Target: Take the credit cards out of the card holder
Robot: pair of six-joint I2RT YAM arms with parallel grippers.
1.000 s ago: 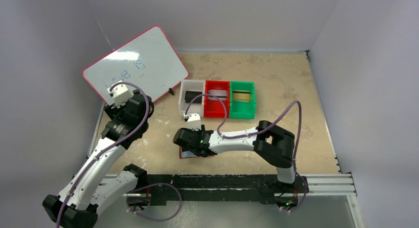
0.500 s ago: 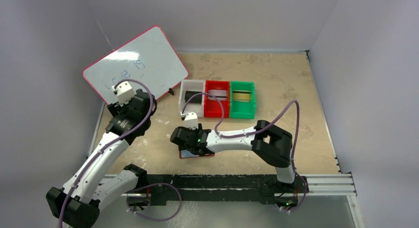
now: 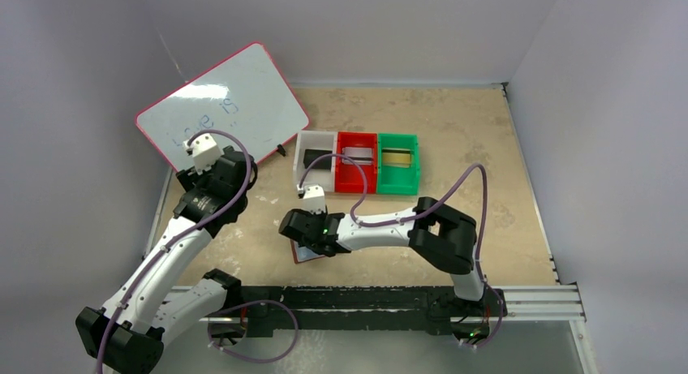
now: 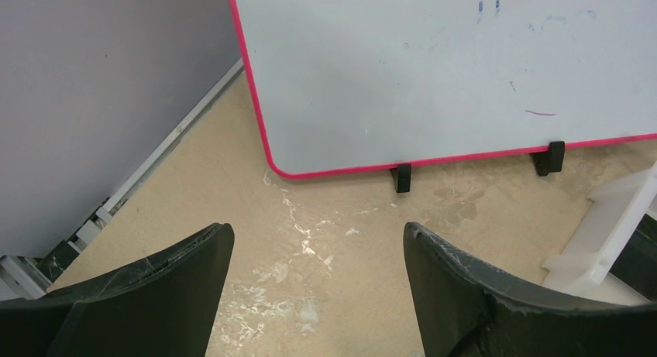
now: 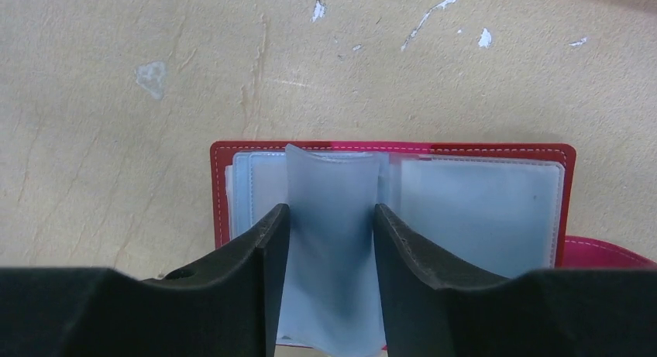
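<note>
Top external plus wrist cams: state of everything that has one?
card holder: lying open, sleeves showing.
sleeve: one raised and bowed above the rest.
right gripper: fingers against that sleeve's edges; firm grip unclear.
left gripper: open, empty.
white bin: holds a black card.
red bin: holds a grey card.
green bin: holds a gold card.
whiteboard: standing tilted, faint marks.

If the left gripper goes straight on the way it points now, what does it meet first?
The left gripper would probably meet the bare table just before the whiteboard; depth is unclear.
</note>
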